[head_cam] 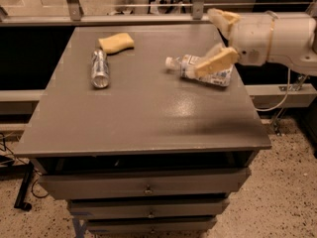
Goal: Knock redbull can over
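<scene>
Slim silver-and-blue metal can (100,69): no legible text.
Clear plastic bottle (184,66), white label: print unreadable.
Gripper (221,39): over right edge of tabletop (148,118), jaws apart.
</scene>
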Motion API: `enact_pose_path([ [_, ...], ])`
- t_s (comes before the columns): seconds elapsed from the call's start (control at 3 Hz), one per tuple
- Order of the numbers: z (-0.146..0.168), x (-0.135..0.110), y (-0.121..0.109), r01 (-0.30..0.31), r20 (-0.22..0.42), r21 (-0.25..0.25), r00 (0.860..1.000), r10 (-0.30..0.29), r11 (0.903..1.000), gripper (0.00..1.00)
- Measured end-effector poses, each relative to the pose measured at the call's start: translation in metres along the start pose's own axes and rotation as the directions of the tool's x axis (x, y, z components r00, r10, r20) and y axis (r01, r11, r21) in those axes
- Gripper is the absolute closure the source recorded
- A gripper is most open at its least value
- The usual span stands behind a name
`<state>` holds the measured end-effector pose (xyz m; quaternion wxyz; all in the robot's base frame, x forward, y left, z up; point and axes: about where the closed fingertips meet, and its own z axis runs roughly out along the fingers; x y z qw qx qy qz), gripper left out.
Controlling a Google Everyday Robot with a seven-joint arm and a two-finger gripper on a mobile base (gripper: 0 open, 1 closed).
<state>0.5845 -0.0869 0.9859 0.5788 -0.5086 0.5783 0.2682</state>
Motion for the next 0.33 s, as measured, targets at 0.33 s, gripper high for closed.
enact_pose_path([
  [0.33, -0.0125, 0.0022, 0.0022, -0.003, -0.005, 0.005, 1.0, 0.003, 1.0, 0.0],
])
